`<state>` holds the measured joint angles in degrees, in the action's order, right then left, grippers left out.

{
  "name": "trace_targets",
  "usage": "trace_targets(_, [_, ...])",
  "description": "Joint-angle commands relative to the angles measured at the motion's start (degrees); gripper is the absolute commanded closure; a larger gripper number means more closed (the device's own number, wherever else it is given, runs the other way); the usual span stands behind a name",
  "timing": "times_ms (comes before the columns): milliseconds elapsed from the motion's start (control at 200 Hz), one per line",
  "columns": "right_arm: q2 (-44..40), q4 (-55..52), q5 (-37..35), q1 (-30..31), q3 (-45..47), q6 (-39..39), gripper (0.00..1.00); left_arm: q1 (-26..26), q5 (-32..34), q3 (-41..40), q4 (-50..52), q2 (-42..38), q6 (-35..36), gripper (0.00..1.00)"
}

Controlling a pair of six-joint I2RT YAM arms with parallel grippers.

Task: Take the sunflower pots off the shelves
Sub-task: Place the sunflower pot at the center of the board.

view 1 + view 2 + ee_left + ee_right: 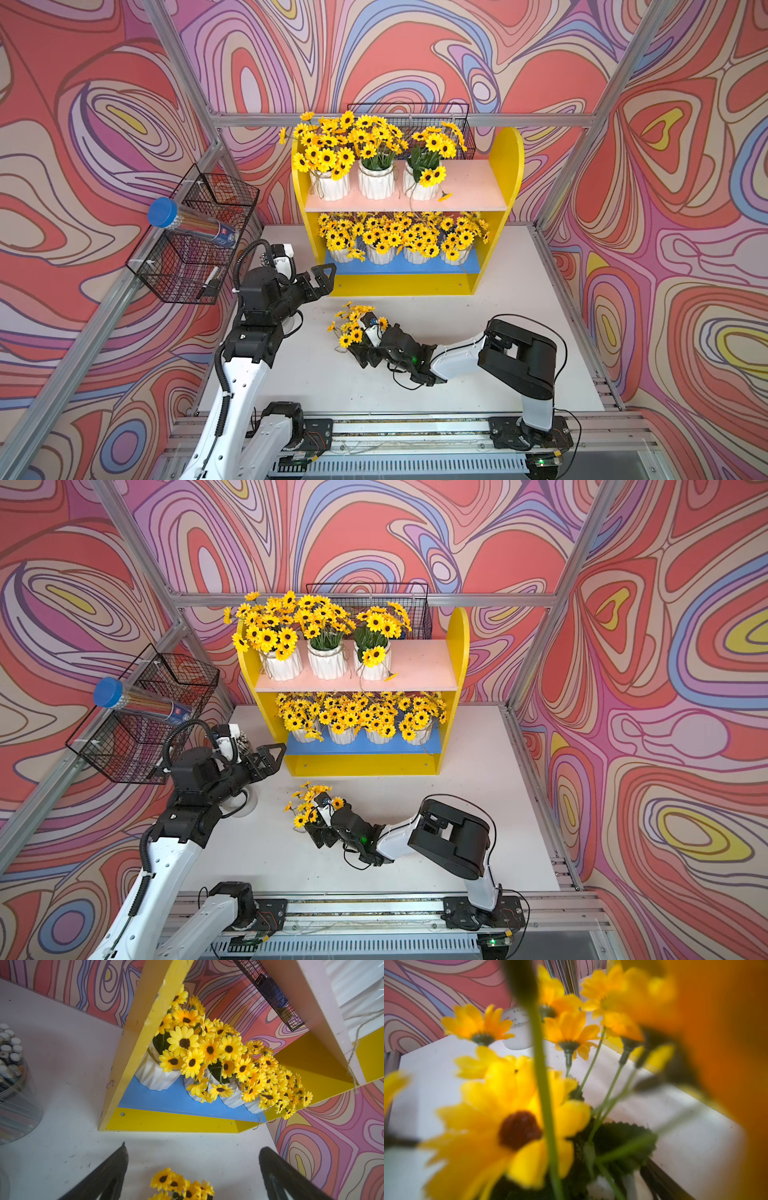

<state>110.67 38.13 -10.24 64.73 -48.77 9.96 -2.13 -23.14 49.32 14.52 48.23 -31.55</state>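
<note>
Your right claw [365, 338] lies low on the surface [515, 274] in front of the shelves [506, 166], with one sunflower pot [372, 335] between its fingers. The fingers stand wide, one on each side of the white pot, but you cannot tell whether they press on it or stand just clear. Its blooms spread away from the claw, toward the shelves, and fill the right wrist view as a blur. A band of bare surface separates those blooms from the shelves' yellow foot.

Your left claw [322, 279] hangs just beside the shelves' front left corner, facing the lower compartment. Its fingers are apart with nothing gripped between them.

On the pink upper board [473, 183], three sunflower pots [376, 183] stand side by side from the left panel inward, near the front edge. The board's right end is bare. One drooping bloom [444, 196] hangs low over the board beside the right-hand pot. On the blue lower board [395, 267], four sunflower pots [380, 257] fill the width, set back a little from its front edge. Their blooms crowd the opening up to the pink board.

To the right of the shelves the surface is bare up to the metal rail [566, 291]. To the left, a clear cup [14, 1093] stands near the side panel, beyond your left arm, and a black wire basket [191, 241] juts from the wall. A second wire basket [415, 120] hangs behind the upper blooms.
</note>
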Motion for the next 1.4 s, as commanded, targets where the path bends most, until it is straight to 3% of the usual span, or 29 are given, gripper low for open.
trace_targets(0, [-1.4,-9.0,-2.4,0.7,1.6,3.1,1.0,0.5,-0.4,-0.5,-1.5,-1.9,-0.2,0.0])
trace_targets(165, [-2.2,-12.3,-2.4,0.7,0.8,2.8,0.82,0.4,-0.7,-0.9,-1.7,-2.6,-0.6,0.0])
trace_targets(230, [-1.7,-14.9,-1.8,0.7,-1.5,1.9,0.7,0.5,-0.7,-0.9,-1.7,-2.7,-0.6,0.0])
trace_targets(486, [-2.4,-19.5,-2.5,0.8,-4.8,1.4,0.51,0.4,-1.6,-1.0,-2.0,-3.0,-1.0,0.0])
trace_targets(586, [-3.6,-22.2,-2.8,0.7,-5.6,0.9,0.51,0.5,-2.2,-0.8,-2.1,-2.9,-1.2,0.0])
trace_targets(771, [-6.9,-28.1,-5.3,0.7,-5.7,-0.4,0.65,0.5,-2.2,-0.9,-2.2,-3.4,-1.3,0.0])
trace_targets(931, [-10.6,-31.8,-9.0,0.7,-3.7,-0.1,0.64,0.4,-2.6,-1.0,-2.5,-3.6,-1.7,0.0])
trace_targets(1217, [-18.3,-34.9,-14.0,-2.2,4.0,3.6,0.71,0.4,-2.8,-1.3,-2.8,-3.8,-2.1,0.0])
trace_targets(1392, [-19.7,-37.2,-20.8,-3.5,7.2,8.5,0.72,0.4,-3.2,-1.4,-3.1,-3.4,-2.5,0.0])
